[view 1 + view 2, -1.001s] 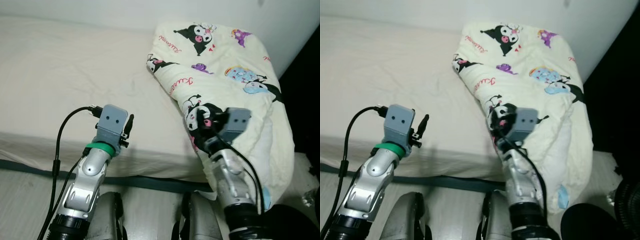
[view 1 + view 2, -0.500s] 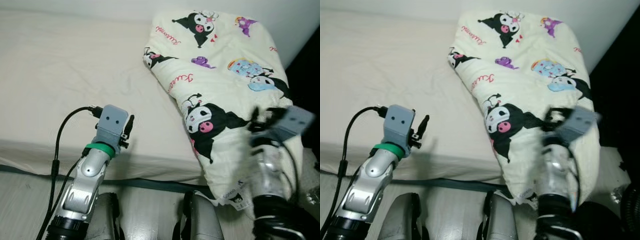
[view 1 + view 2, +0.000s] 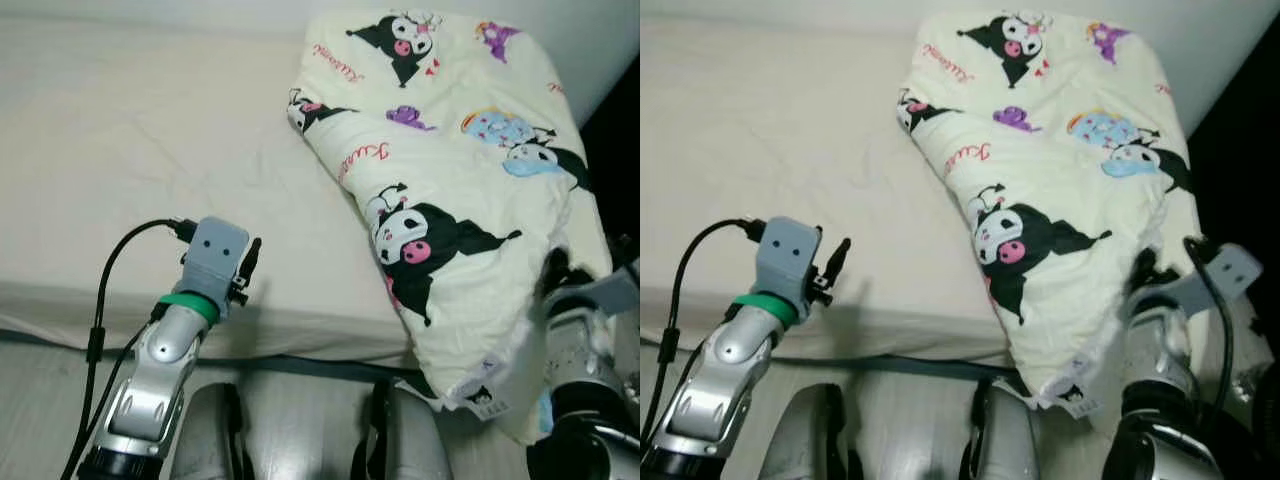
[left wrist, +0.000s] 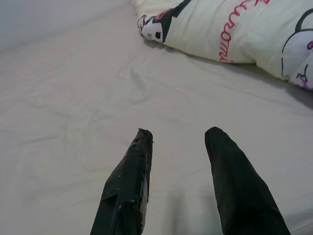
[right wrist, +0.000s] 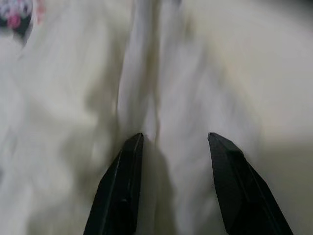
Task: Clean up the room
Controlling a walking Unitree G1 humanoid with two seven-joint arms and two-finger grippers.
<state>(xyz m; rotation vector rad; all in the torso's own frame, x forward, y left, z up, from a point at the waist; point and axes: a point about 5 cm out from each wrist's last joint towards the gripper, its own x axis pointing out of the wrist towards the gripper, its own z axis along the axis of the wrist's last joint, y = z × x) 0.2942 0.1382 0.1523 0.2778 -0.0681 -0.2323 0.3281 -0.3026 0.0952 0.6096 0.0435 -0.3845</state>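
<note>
Right hand (image 5: 173,142) is pushed against the hanging side of the cartoon-print blanket (image 3: 450,170), its two black fingers (image 5: 122,181) spread apart with a fold of cream fabric between them, not clamped. Left hand (image 4: 176,137) hovers over the bed (image 3: 130,150) near its front edge, fingers parted and holding nothing. That blanket lies bunched on the bed's right side, one end drooping over the edge.

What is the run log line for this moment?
left gripper: open, over bed sheet | right gripper: open, at cartoon-print quilt edge
</note>
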